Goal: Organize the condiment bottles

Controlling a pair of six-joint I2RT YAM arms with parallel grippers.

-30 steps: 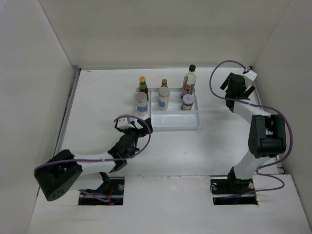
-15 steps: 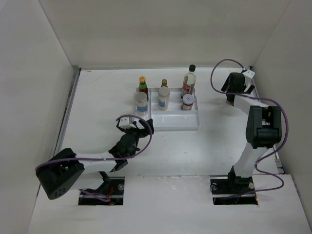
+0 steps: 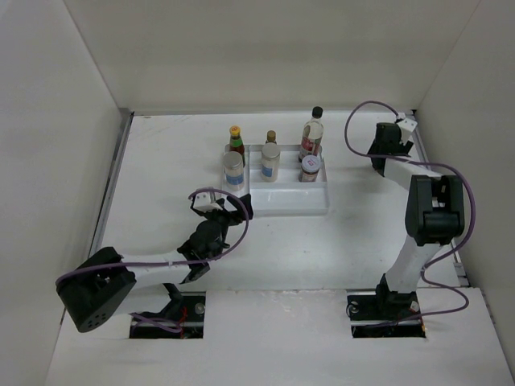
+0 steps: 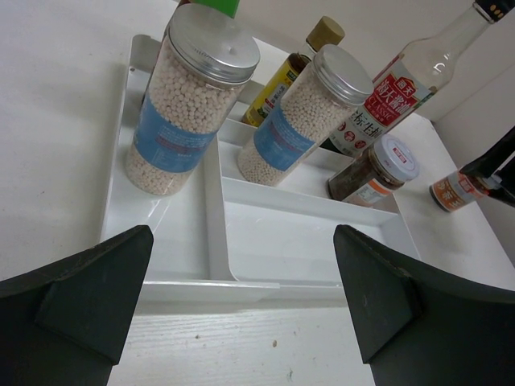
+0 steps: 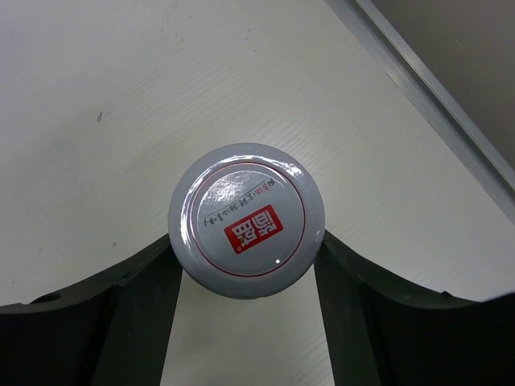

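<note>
A short jar (image 5: 246, 219) with a pale lid and a red label stands on the table at the far right, with my right gripper (image 5: 247, 245) shut on it, both fingers against its sides. The top view hides this jar under the right gripper (image 3: 385, 149); the left wrist view shows it (image 4: 455, 190). In the white divided tray (image 3: 286, 203) stand two white shakers (image 3: 233, 170) (image 3: 270, 162) and a second short jar (image 3: 311, 167). In the back of the tray are a yellow-capped red sauce bottle (image 3: 236, 139), a tiny brown bottle (image 3: 271, 137) and a tall clear black-capped bottle (image 3: 312, 129). My left gripper (image 3: 223, 208) hangs open at the tray's front left.
White walls close the table in on the left, back and right. A metal strip (image 5: 434, 88) runs along the right wall close to the held jar. The tray's front compartments (image 4: 298, 241) hold nothing.
The right gripper has come down toward the back right corner and its fingers have closed in on the short jar. The left arm has barely moved.
</note>
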